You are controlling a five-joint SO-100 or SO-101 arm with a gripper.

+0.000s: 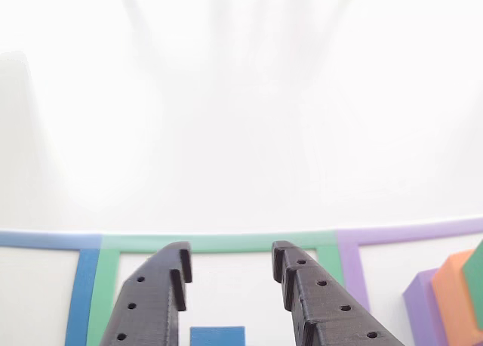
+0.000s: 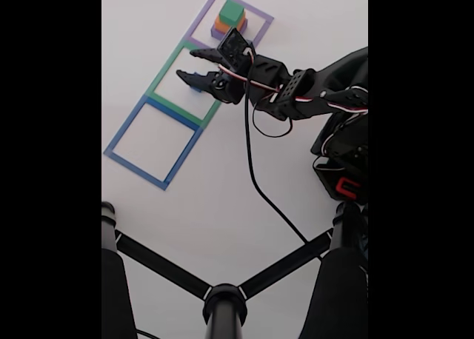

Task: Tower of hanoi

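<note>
From the camera riding behind the claw, the gripper (image 1: pixel 230 274) stands open, its two black jaws well apart with bare table showing between them. The small blue cube (image 1: pixel 217 336) lies at the near edge of that picture, low between the jaws and inside the green taped square (image 1: pixel 219 242). At the right edge are the purple block (image 1: pixel 419 310), the orange block (image 1: pixel 453 297) on it and a corner of the green block (image 1: pixel 477 274) above that, inside the purple taped square (image 1: pixel 351 263). The blue taped square (image 1: pixel 81 285) begins on the left.

In the fixed view, the arm (image 2: pixel 296 91) reaches in from the right, and the gripper (image 2: pixel 194 66) hangs spread over the middle square, with the blue cube (image 2: pixel 195 89) just showing by one jaw. The three-block stack (image 2: pixel 230 18) sits in the far square; the blue taped square (image 2: pixel 122 130) is bare.

I would worry about the right-hand jaw: swinging toward the stack, it could clip the purple block and shift all three. A closing jaw that misses centre could also push the cube aside. Left and far there is plenty of open table; right is tight.
</note>
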